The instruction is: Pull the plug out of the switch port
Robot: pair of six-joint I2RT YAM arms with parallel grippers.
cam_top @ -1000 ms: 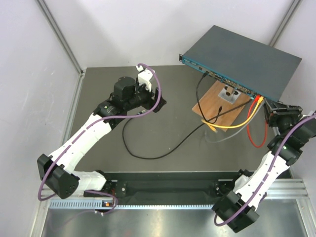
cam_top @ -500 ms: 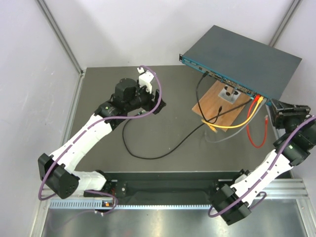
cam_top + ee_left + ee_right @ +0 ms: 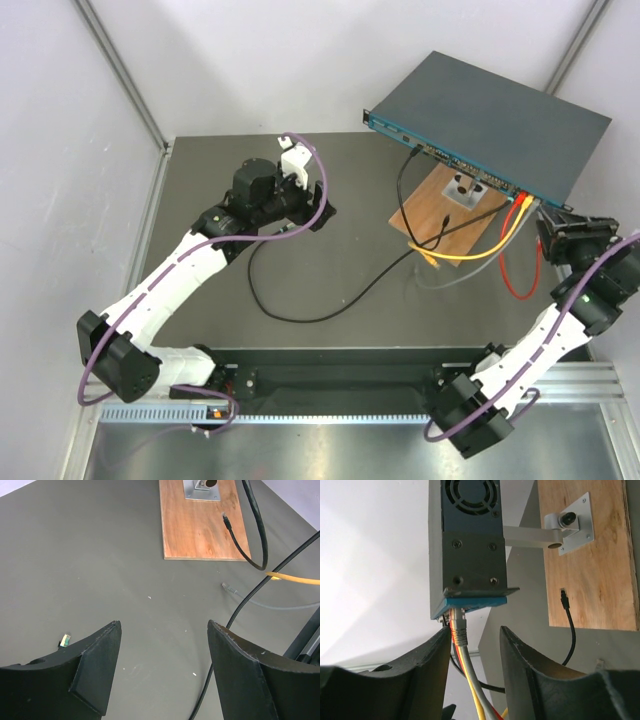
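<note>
At the upper right of the top view, the switch (image 3: 490,115) is held at an angle above the dark table (image 3: 300,270) by a metal bracket on a wooden board, its teal port face turned toward the arms. It is a wide metal box, judged heavy and stiff. It should stay put under a light pull but may flex or tip with its stand if the plug binds.

At the right end of that face, the right gripper (image 3: 472,632) points up at the ports. Its fingers stand apart on either side of the grey plug (image 3: 460,627) without clamping it. The plug is seated in the end socket, with a yellow cable (image 3: 475,705) beside it.

In the left half of the top view, the left gripper (image 3: 164,625) hangs wide open over bare table, holding nothing.

The plug is judged small, rigid and smooth, with a latch that can snap. Take hold on the ribbed boot just below the socket, not on the soft cable, and pull straight out along the port axis.
</note>
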